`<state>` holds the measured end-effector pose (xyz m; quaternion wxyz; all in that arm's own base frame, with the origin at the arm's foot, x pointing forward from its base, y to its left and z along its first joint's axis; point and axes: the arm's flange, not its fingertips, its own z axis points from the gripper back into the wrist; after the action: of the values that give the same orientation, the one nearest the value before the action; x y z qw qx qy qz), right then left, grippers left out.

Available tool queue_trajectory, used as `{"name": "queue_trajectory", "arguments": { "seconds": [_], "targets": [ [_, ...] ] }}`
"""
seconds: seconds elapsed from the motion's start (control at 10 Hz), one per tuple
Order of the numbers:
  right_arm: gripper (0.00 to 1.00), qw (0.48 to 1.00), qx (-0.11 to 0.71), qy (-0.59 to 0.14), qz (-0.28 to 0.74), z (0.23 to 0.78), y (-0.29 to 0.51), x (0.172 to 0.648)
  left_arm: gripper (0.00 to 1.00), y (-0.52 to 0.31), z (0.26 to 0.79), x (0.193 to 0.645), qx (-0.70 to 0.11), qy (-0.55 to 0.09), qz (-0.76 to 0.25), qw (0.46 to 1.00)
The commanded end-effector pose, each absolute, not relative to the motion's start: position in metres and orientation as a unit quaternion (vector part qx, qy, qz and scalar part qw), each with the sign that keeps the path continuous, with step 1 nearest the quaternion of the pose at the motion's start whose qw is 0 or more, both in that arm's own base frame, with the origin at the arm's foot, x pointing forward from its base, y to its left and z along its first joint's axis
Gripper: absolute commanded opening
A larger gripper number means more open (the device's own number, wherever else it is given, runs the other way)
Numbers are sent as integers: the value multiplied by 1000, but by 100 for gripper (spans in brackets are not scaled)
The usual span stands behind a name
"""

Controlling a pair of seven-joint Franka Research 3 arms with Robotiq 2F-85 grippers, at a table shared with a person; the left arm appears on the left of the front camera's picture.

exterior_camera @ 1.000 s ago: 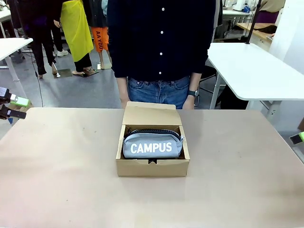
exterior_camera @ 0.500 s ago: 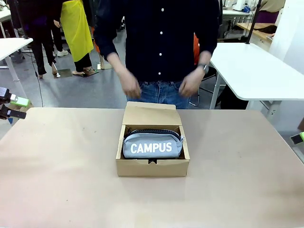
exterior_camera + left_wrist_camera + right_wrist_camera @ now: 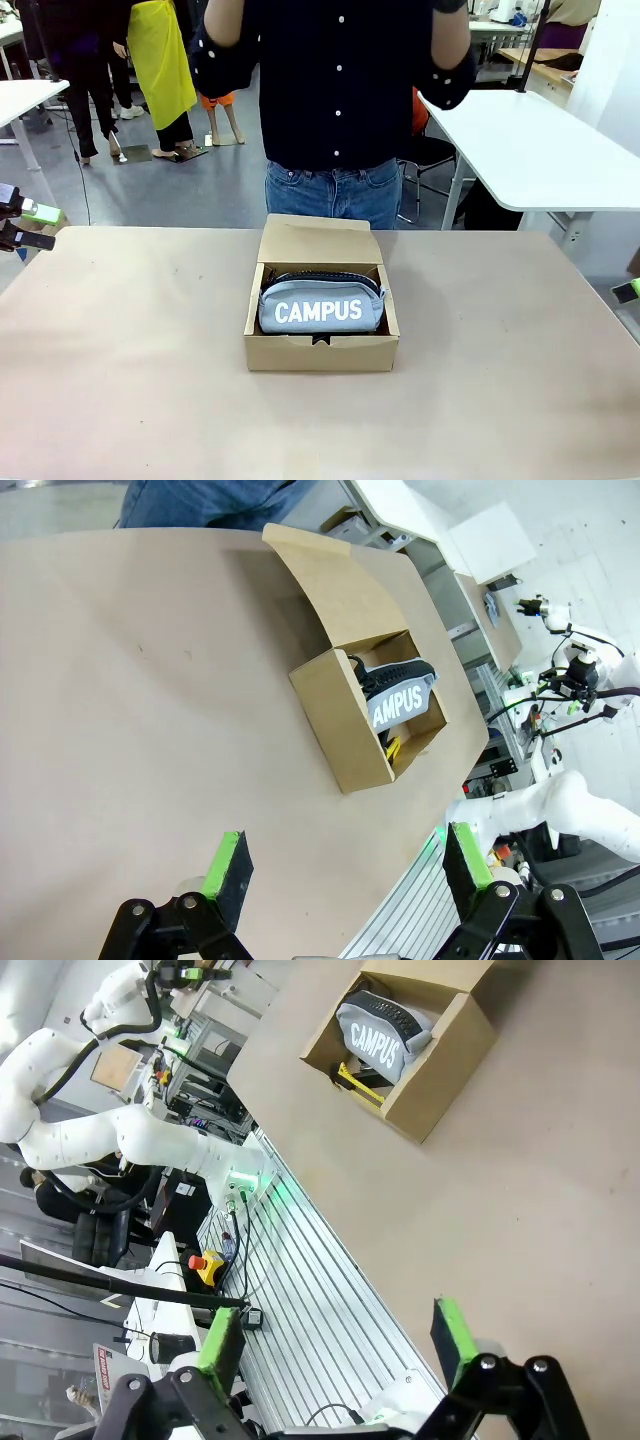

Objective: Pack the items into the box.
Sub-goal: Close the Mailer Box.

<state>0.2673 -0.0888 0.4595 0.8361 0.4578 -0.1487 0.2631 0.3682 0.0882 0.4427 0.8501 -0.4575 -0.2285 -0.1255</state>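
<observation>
grey pouch (image 3: 321, 307) lettered "CAMPUS", inside open cardboard box (image 3: 320, 354)

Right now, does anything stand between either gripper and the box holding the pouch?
Nothing visible does. Bare table lies between the open left gripper, the open right gripper and the box. The pouch already sits inside, and the lid flap stands open at the far side.
</observation>
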Motion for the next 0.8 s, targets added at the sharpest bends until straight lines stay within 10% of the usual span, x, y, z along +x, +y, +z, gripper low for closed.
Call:
{"name": "queue_trajectory", "arguments": {
  "seconds": [0.0, 0.7],
  "targets": [
    [100, 831, 459, -153, 275, 461, -93, 266, 100, 89, 443, 366, -457, -226, -131, 850],
    [100, 831, 459, -153, 275, 461, -93, 266, 100, 89, 443, 366, -457, -226, -131, 850]
  ]
}}
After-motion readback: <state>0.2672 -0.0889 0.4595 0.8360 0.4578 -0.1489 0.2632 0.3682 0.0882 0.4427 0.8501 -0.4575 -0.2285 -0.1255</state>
